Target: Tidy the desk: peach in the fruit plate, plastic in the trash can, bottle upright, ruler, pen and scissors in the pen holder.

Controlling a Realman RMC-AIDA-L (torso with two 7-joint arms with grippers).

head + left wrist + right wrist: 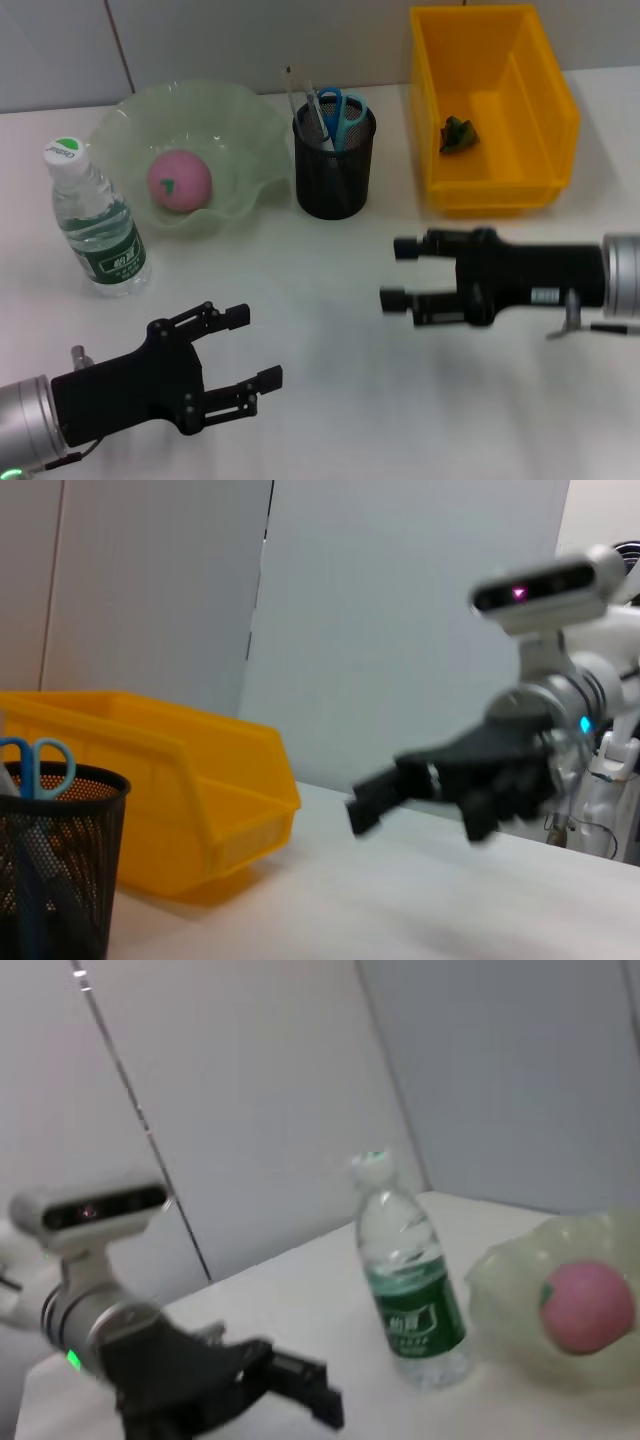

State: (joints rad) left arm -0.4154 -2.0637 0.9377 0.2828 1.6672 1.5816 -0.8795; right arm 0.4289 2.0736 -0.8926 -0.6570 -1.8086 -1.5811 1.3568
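A pink peach (180, 181) lies in the pale green fruit plate (240, 120) at the back left; the right wrist view shows the peach (588, 1306) there too. The water bottle (95, 220) stands upright on the table, left of the plate. Blue-handled scissors (343, 110), a pen and a ruler stick out of the black mesh pen holder (334, 175). A crumpled green plastic piece (458, 134) lies inside the yellow trash can (545, 120). My left gripper (255, 350) hovers open at the front left. My right gripper (399, 274) is open right of centre. Both hold nothing.
The white table runs up to a light wall behind the objects. In the left wrist view the yellow bin (200, 790) stands beside the pen holder (60, 870), with my right gripper (400, 790) farther off.
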